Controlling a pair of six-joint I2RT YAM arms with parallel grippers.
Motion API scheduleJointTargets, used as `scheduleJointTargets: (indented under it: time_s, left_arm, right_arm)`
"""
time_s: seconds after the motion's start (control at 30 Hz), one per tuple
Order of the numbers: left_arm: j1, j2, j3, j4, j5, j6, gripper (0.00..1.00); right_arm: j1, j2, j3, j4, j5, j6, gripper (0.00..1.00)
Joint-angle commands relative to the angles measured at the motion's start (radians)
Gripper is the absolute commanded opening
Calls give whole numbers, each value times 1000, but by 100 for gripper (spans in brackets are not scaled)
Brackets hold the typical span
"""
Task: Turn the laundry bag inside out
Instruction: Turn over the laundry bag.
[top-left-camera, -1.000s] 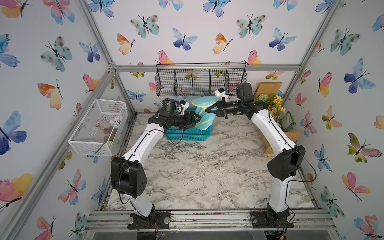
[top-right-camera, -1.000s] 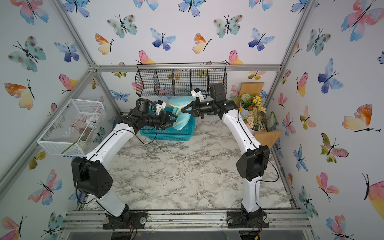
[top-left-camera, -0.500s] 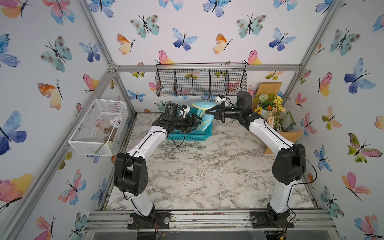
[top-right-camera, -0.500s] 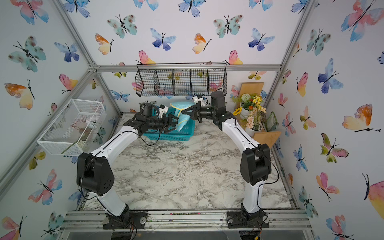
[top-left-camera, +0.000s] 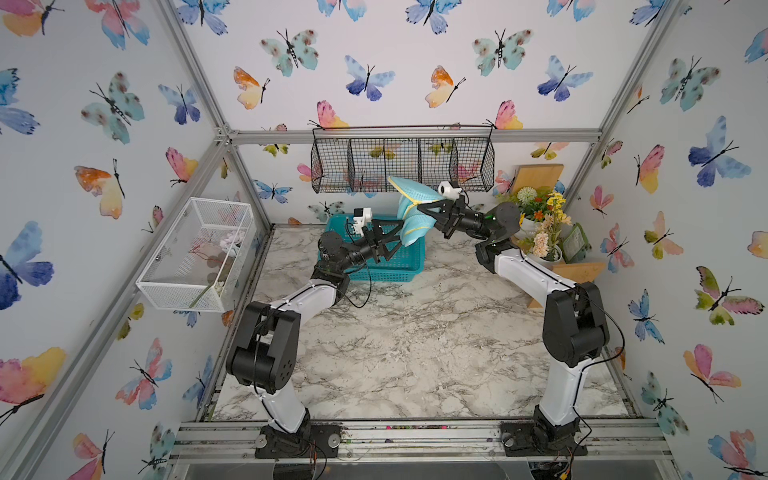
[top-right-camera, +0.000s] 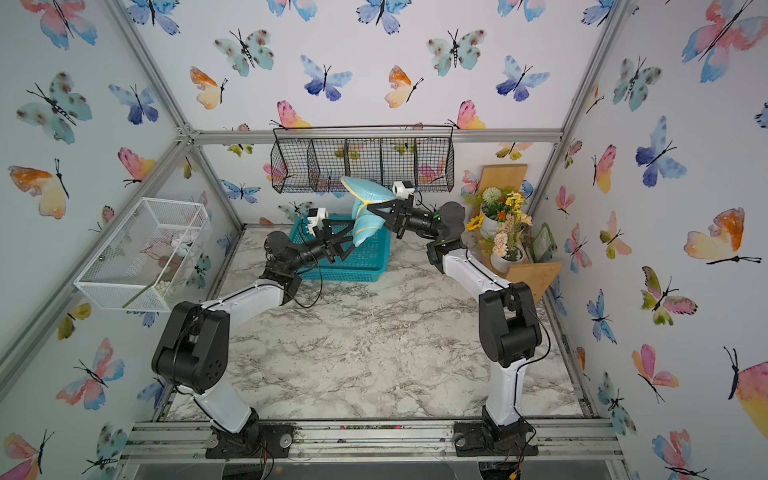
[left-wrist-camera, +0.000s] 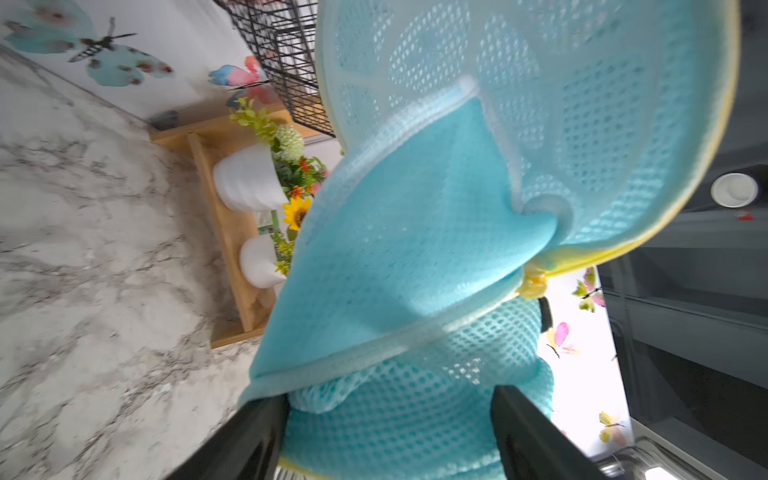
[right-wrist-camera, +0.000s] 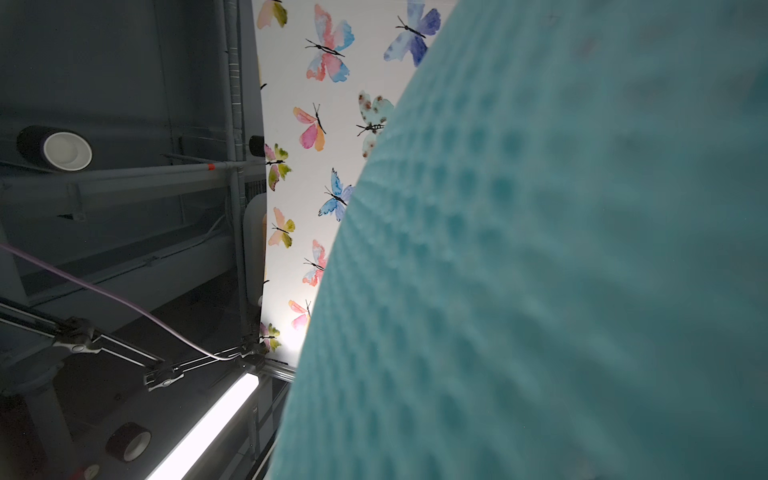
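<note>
Opening my left gripper (top-left-camera: 397, 240) wider this past second, I free the lower end of the bag (top-left-camera: 411, 229) over the basket (top-left-camera: 386, 270), while my right gripper (top-left-camera: 419, 206), clamped on its piping, holds it up for a regrasp.

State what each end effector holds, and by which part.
The right end effector is shut on the laundry bag, pinching its yellow-piped edge. The left end effector stands open astride the bag's lower end, gripping nothing.

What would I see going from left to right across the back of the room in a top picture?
White wire basket → left wrist camera → laundry bag → flowers in white pots
</note>
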Motion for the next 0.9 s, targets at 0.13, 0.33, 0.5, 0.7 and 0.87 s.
scheduleJointTargets:
  time_s: [0.13,0.33,0.5,0.7,0.87]
  left_arm:
    - [-38,92,14,208,26,-240,84]
    - [-58,149,114,333,-6,-350,81]
    - [-60,145,158,338,5,-357,74]
    - [-53,122,165,357,16,-379,43]
    - [-37,82,141,346,18,-377,28]
  right_arm:
    - [11,2,-11,421,147,184,3]
    - [40,9,-53,377,80,159,3]
    - [48,0,-97,299,26,108,3]
    - [47,-52,-163,107,-38,-22,3]
    - [45,-103,-111,-417,-104,-393,2]
